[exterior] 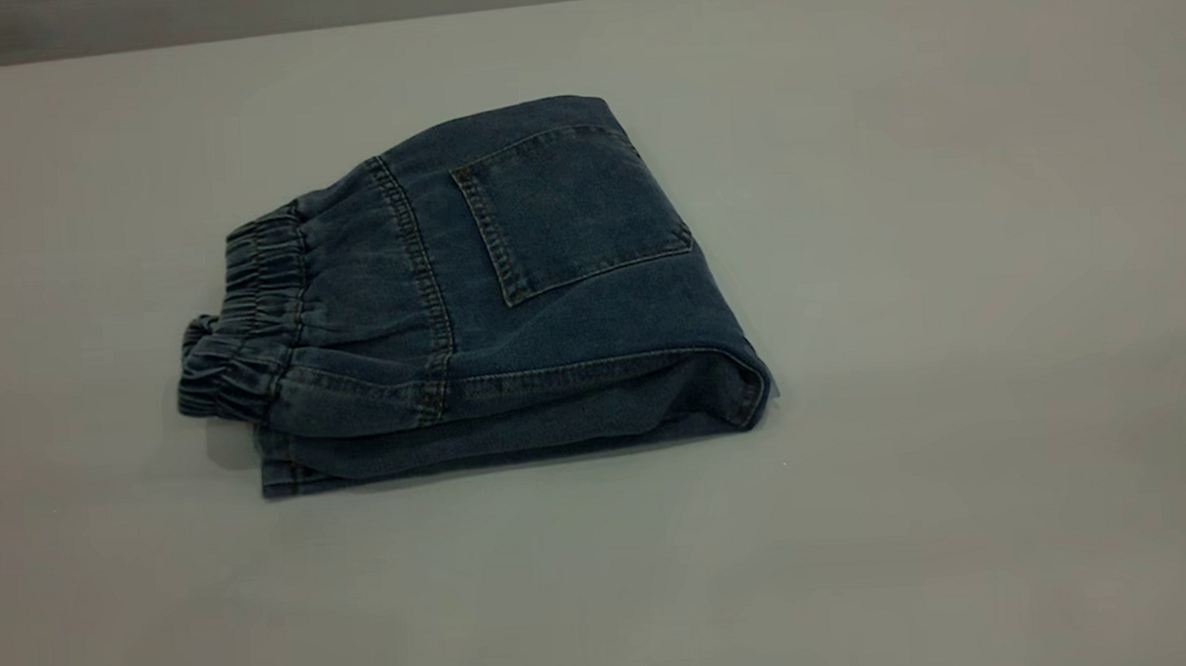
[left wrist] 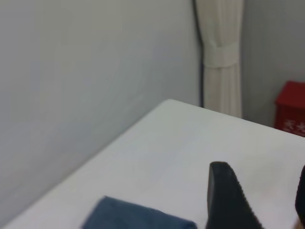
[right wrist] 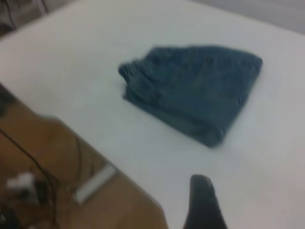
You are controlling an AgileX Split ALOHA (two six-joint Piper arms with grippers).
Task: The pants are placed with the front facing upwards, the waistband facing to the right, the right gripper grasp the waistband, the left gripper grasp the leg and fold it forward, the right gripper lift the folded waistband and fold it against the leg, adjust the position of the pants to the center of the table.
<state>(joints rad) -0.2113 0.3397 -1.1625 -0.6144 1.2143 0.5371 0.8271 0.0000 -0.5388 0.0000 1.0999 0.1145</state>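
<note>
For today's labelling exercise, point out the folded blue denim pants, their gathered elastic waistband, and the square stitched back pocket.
Folded blue denim pants (exterior: 593, 323): exterior view, on the top layer below the pocket.
Gathered elastic waistband (exterior: 261, 287): exterior view, on the ruched band.
Square stitched back pocket (exterior: 568, 209): exterior view, on the pocket's middle.

Neither arm shows in the exterior view; the left gripper (left wrist: 259, 202) shows two dark fingers with a gap between them, while the right gripper (right wrist: 205, 205) shows only one dark finger.
</note>
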